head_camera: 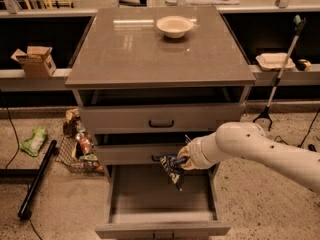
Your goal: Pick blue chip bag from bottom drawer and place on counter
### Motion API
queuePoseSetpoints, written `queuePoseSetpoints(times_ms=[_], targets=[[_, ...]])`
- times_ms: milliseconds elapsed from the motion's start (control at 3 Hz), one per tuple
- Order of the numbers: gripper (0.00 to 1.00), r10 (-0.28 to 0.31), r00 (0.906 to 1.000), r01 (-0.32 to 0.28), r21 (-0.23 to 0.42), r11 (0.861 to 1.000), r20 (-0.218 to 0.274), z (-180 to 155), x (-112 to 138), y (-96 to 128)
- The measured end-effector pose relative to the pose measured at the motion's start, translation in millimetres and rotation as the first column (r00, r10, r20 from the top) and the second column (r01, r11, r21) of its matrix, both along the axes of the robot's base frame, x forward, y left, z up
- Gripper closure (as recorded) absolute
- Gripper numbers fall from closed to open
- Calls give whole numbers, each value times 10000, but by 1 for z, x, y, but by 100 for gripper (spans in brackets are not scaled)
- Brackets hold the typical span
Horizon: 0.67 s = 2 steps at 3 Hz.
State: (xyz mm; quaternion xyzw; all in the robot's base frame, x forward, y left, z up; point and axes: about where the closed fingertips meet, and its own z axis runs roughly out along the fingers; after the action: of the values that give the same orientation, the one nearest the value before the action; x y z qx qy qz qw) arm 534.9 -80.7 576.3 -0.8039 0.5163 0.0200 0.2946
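Observation:
The blue chip bag point(171, 168) hangs crumpled from my gripper point(181, 161), which is shut on its top edge. My white arm reaches in from the right. The bag is lifted above the open bottom drawer point(161, 211), level with the front of the middle drawer. The drawer's grey floor shows bare below it. The glossy grey-brown counter point(125, 49) tops the cabinet, well above the gripper.
A white bowl point(174, 26) sits at the back of the counter. Two black-handled drawers point(161, 119) are shut above the open one. A wire basket of snacks point(80, 151) and a green packet point(34, 140) lie on the floor left. A grabber tool point(280, 74) leans at right.

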Motion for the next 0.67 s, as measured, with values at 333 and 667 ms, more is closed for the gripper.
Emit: queuePoseSetpoints(times_ms=[333,667], targets=[[100,-87,9914,29,449,9990,1303,74,13,-19],[100,208,9582,-478,882,9950,2853,169,16,-25]])
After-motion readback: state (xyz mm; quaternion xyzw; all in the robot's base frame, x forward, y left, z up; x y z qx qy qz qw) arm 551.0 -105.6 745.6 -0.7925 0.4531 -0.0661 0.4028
